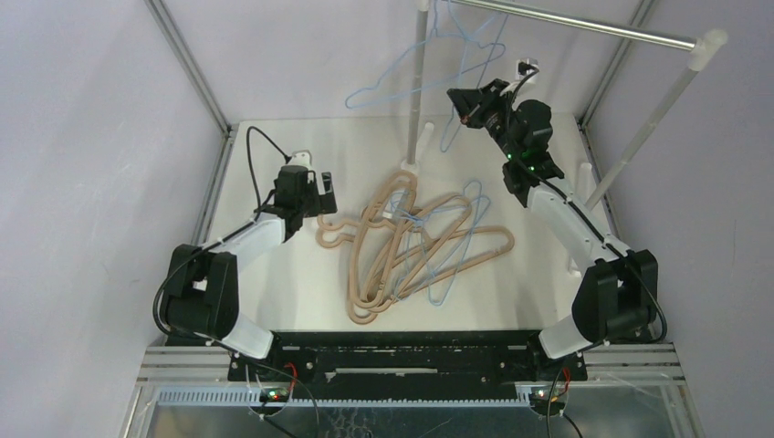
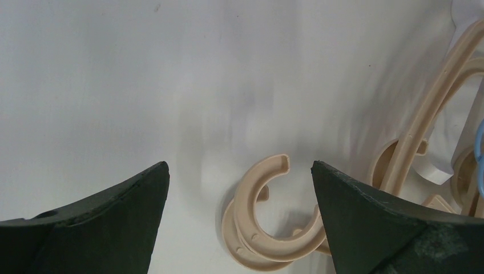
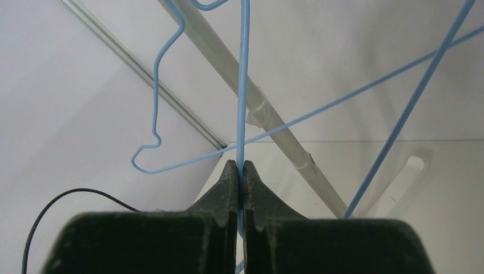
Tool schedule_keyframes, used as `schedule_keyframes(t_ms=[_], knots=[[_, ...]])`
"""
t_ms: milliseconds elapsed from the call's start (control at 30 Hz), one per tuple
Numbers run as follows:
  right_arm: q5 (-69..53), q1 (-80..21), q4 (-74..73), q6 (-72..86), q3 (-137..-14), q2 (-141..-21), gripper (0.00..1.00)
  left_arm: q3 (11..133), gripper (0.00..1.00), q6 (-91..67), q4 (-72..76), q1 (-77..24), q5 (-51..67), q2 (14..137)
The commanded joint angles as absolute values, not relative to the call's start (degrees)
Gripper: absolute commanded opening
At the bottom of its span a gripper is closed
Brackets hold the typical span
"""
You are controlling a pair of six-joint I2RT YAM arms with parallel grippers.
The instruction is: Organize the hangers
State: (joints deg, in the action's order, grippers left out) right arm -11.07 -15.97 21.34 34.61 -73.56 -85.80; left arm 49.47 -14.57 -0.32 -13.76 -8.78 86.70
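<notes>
— Hangers of thick tan plastic [image 1: 402, 242], from above?
— Heaped in the middle of the counter [image 1: 274, 301], thin light-blue wire hangers [image 1: 472, 196] tangled in; more hang by the silver metal rail [image 1: 584, 27].
— Left wrist?
— Left gripper [image 2: 240, 166]: jaws spread, a tan hook [image 2: 246, 194] between them.
— Right wrist?
— Right gripper [image 3: 240, 168]: jaws pinching one hanging blue wire hanger [image 3: 243, 85].

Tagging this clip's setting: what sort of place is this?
Probably a lab test cell, not a home: white table, blank framed walls, a rail with hangers.
</notes>
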Motion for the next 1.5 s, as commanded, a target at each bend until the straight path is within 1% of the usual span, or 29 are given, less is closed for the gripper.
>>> schedule_keyframes(t_ms=[0,100,133,267,300,433,667,733,767,967,1067,1233,1333,1467], knots=[[-10.8,-15.2,25.5,36.3,-74.2,-86.1,0.06,52.3,1.0,-14.2,0.8,-14.2,-9.0,87.5],[-10.3,-15.1,25.2,36.3,-73.0,-85.7,0.13,52.2,0.99,-14.3,0.8,-14.1,-8.9,87.4],[-10.2,-15.0,25.3,36.3,-72.4,-85.4,0.17,52.2,0.99,-14.3,0.7,-14.1,-8.9,87.3],[-10.3,-15.0,23.7,35.1,-72.2,-84.7,0.4,52.1,0.99,-14.3,0.8,-14.1,-8.9,87.2],[-9.9,-15.2,23.1,34.6,-72.1,-84.2,0.44,52.1,0.99,-14.3,0.8,-14.2,-9.0,87.1],[-6.6,-15.4,21.9,34.0,-69.3,-81.1,0.54,51.8,0.99,-14.3,0.8,-14.2,-9.0,86.8],[0.1,-17.8,15.5,29.5,-64.3,-72.1,0.59,51.8,0.99,-14.3,0.8,-14.2,-9.0,86.7],[4.5,-19.4,12.9,27.7,-61.7,-68.2,0.64,51.8,1.0,-14.3,0.8,-14.1,-9.1,86.7],[6.7,-20.3,11.9,26.8,-60.2,-66.2,0.65,51.8,1.0,-14.3,0.8,-14.1,-9.0,86.7],[19.5,-28.0,5.0,22.9,-50.9,-54.6,0.66,51.6,0.99,-14.4,0.8,-14.2,-8.8,86.3],[23.9,-32.7,0.1,21.5,-48.4,-51.6,0.66,51.6,0.99,-14.3,0.9,-14.2,-8.9,86.0],[29.9,-40.1,-6.3,22.2,-43.7,-50.8,0.66,51.4,0.99,-14.5,1.0,-14.1,-8.9,86.0],[28.1,-42.7,-8.8,25.4,-41.2,-53.0,0.65,51.4,1.0,-14.5,1.0,-14.2,-8.9,85.9],[23.9,-44.4,-7.6,28.5,-39.4,-59.1,0.62,51.4,1.0,-14.5,1.0,-14.2,-9.0,86.0]])
